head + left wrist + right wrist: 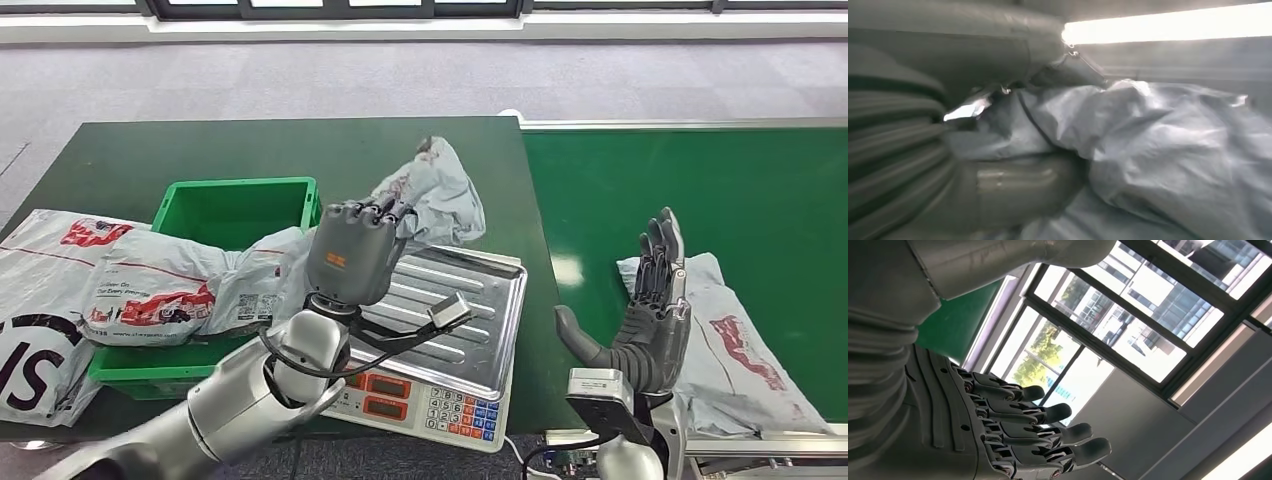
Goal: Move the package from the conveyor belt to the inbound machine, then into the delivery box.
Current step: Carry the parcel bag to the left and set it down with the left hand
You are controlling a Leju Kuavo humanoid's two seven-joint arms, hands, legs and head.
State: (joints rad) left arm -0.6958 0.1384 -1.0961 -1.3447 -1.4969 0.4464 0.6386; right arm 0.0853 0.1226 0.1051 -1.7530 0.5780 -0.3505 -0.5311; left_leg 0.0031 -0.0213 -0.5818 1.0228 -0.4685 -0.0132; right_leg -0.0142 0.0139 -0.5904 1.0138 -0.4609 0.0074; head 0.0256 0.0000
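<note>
My left hand (350,252) grips a crumpled grey package with red print (438,190) by its edge, at the far left corner of the scale's steel tray (478,300). In the left wrist view the package (1168,145) is pressed between the thick thumb (1013,187) and the fingers. The green delivery box (238,207) stands left of the scale. My right hand (648,312) is raised over the green conveyor belt (680,180), fingers straight and spread, holding nothing. In the right wrist view the right hand (1013,435) is bare against the windows.
A second grey package (745,355) lies on the belt just right of my right hand. Several white and grey mail bags (120,285) drape over the box's front and left side. The scale's keypad (455,408) faces me at the table's near edge.
</note>
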